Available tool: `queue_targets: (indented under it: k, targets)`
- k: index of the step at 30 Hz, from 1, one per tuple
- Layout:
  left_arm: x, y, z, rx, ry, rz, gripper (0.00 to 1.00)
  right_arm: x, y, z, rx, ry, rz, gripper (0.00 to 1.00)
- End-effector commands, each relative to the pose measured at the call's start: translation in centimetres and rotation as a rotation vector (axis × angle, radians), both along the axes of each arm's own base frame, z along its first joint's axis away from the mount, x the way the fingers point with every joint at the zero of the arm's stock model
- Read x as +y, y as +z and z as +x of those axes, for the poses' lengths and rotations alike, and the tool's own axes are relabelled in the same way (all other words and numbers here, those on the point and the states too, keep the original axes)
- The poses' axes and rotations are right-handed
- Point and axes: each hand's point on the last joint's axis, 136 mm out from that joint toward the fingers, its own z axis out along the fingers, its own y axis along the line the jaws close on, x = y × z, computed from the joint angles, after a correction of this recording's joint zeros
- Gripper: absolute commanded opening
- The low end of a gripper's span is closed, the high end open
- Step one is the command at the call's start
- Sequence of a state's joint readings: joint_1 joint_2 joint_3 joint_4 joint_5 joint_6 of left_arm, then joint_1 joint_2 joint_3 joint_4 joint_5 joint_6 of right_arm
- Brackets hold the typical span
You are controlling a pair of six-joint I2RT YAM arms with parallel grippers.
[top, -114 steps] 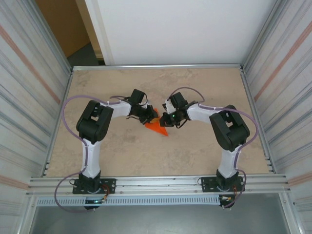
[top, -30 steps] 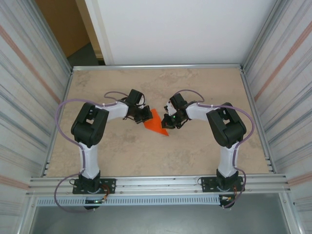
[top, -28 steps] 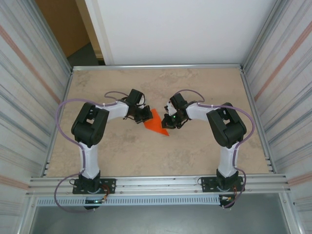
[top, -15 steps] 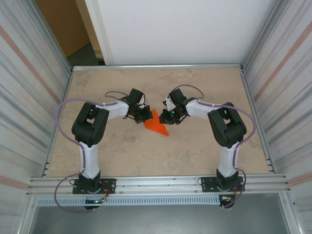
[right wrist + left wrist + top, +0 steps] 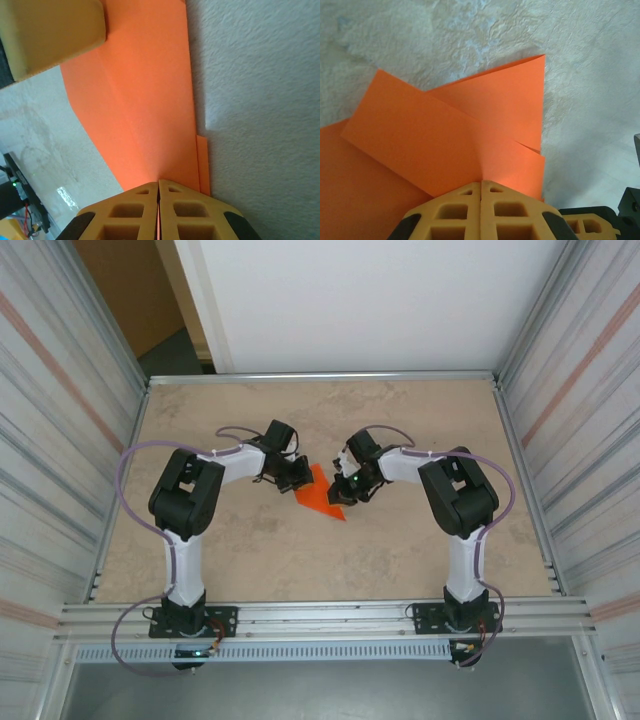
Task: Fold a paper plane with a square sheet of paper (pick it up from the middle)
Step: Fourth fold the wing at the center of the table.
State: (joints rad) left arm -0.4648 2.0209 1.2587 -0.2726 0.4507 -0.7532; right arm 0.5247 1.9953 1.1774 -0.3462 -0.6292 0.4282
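L jaws, R jaws tight on orange paper [image 5: 318,496]

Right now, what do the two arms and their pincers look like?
Both the left arm and right arm have white tubes, bulky black joints and a looping lilac cable. The left pincer and right pincer have yellow-orange fingers with square hollows.

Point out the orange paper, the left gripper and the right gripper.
orange paper [image 5: 320,499]: top view, middle of the folded sheet.
left gripper [image 5: 481,183]: left wrist view, where its closed fingertips meet.
right gripper [image 5: 158,182]: right wrist view, where its closed fingertips meet.
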Motion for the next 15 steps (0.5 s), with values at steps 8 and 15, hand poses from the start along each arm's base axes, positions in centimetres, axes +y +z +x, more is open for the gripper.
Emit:
queue_targets:
  k: [8, 15]
  targets:
    - [2.8, -4.0, -1.9, 0.153, 0.059, 0.118, 0.05, -5.6, -1.1, -6.1, 0.118, -0.009, -0.083, 0.08]
    - [1.0, -1.4, -0.7, 0.094, 0.030, 0.017, 0.07, -6.3, 2.0, -4.5, 0.025, -0.072, -0.034, 0.10]
